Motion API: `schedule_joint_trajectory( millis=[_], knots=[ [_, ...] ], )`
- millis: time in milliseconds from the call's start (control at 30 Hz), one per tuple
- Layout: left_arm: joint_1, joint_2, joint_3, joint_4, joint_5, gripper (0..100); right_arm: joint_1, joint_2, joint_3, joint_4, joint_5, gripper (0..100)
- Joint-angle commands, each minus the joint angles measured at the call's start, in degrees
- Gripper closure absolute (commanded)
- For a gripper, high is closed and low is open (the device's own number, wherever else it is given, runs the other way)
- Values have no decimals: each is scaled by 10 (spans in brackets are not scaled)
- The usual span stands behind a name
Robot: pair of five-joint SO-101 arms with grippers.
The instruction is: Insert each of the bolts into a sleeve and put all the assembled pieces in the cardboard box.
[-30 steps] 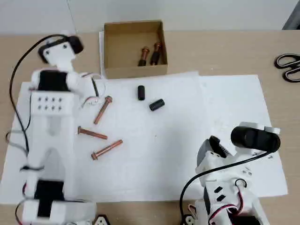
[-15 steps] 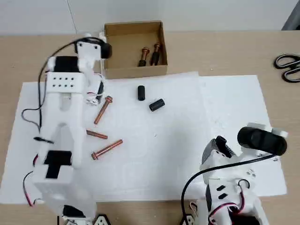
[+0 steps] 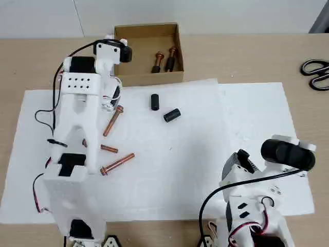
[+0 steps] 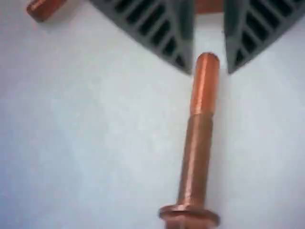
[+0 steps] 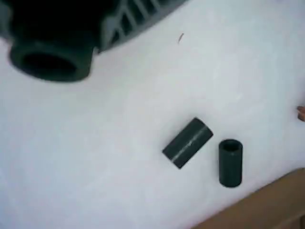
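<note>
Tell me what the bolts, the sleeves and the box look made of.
Bolts: likely copper-plated metal, judging by the reddish-orange sheen. Sleeves: matte black, perhaps plastic or rubber; the look leaves it open. Cardboard box: plain brown cardboard, dull, with folded walls.

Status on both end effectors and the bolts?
Left end effector open, straddling a bolt tip. Right end effector shut on a sleeve. Two loose sleeves on the paper, nothing blocking.
</note>
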Motion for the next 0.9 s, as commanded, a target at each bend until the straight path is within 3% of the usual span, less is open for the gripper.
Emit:
schedule_joint_trajectory(
  millis=[0, 867],
  knots=[
    [7, 9, -30, 6, -4, 927, 4, 4, -2, -13, 6, 995],
    [6, 187, -153, 5, -4, 924, 5, 4, -2, -13, 6, 995]
  ],
)
